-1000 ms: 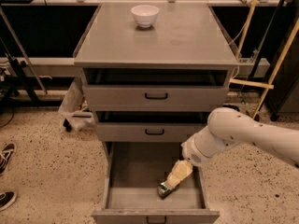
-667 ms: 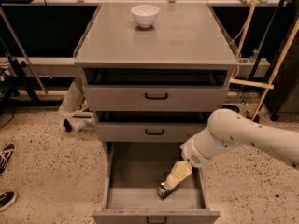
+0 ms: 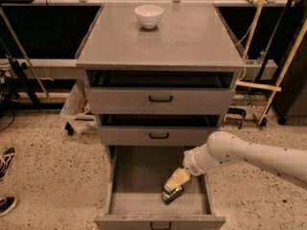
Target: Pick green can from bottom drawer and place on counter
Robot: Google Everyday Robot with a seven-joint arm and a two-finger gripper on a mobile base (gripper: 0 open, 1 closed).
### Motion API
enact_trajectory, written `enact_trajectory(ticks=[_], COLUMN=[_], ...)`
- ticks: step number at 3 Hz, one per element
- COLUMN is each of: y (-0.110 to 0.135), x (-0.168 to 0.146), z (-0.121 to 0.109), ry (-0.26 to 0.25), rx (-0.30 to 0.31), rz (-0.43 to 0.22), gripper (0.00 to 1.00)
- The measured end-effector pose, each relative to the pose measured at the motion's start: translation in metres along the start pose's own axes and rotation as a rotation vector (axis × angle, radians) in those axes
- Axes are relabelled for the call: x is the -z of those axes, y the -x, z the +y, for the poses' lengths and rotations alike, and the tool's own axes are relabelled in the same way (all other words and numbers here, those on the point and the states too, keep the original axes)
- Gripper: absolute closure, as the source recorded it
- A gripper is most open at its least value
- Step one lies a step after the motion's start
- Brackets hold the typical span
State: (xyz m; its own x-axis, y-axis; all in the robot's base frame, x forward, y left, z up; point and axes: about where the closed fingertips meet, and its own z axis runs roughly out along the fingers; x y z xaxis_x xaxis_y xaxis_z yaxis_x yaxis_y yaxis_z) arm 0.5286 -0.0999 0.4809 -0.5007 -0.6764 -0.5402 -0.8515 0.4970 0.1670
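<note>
The bottom drawer (image 3: 139,176) is pulled open below two shallower grey drawers. The green can (image 3: 172,193) lies on its side on the drawer's grey floor, right of centre near the front. My gripper (image 3: 175,181) reaches down into the drawer from the right on a white arm, its pale fingers (image 3: 176,178) directly over the can and touching or nearly touching its upper end. The counter (image 3: 163,37) is the flat grey top of the cabinet.
A white bowl (image 3: 148,16) stands on the counter near its back edge. The two upper drawers (image 3: 160,99) are slightly open. Shoes (image 3: 6,158) lie on the speckled floor at the left. Wooden poles (image 3: 283,71) lean at the right.
</note>
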Motion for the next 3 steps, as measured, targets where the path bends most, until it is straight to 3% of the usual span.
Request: enact_trajectory(ticks=[1, 2, 3], y=[0.004, 0.006, 0.001], x=[-0.007, -0.007, -0.025], z=[-0.043, -0.052, -0.057], ry=[-0.097, -0.118, -0.133], rx=[-0.018, -0.020, -0.028], rz=[-0.045, -0.057, -0.022], gripper=[0.00, 0.00, 0.00])
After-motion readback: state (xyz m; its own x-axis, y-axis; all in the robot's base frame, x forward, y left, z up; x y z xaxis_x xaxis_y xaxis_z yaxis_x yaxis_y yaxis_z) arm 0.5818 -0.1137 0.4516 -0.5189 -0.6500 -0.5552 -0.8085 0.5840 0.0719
